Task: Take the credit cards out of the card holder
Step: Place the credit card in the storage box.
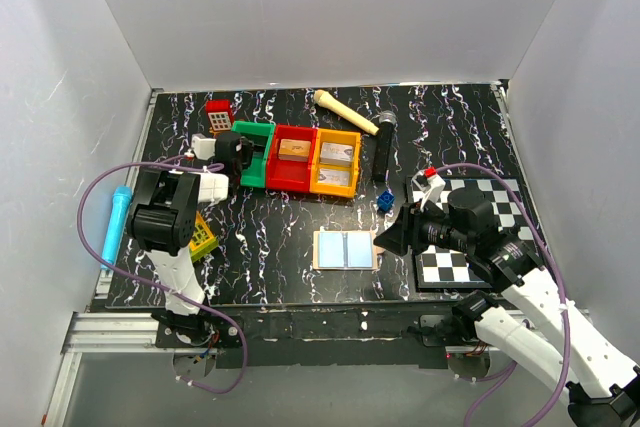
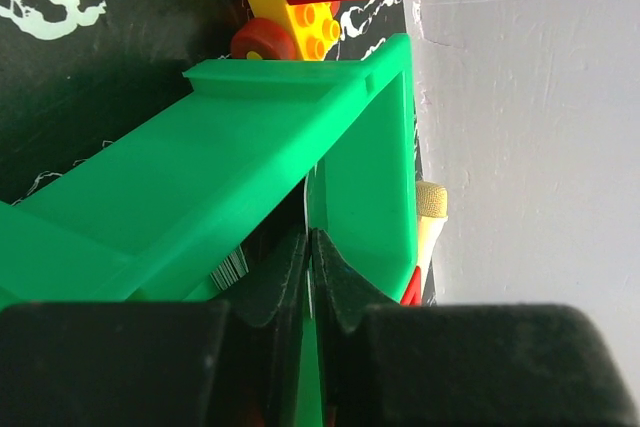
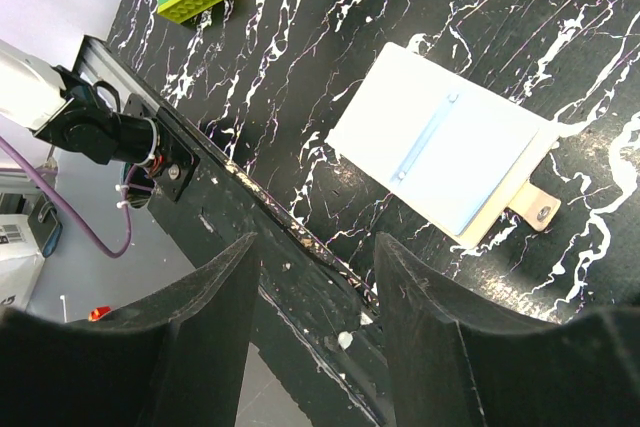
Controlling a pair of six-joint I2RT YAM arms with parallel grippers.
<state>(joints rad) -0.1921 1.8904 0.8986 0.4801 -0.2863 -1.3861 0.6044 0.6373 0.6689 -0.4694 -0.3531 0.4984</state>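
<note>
I have my left gripper (image 2: 309,239) pinched shut on a thin white credit card (image 2: 306,202) (edge-on, barely a line) over the green bin (image 2: 250,147). My right gripper (image 3: 318,243) hangs wide and empty, just at 3 o'clock of the card holder (image 1: 345,249), which lies open, blue side up.

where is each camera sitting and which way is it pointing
top external: above and behind, facing down at the table; left arm and right arm show.
left wrist: faces into the green bin past left end effector, shut on a credit card edge-on.
right wrist: faces the near table edge past open right end effector.
shared: top and right wrist show the card holder.
</note>
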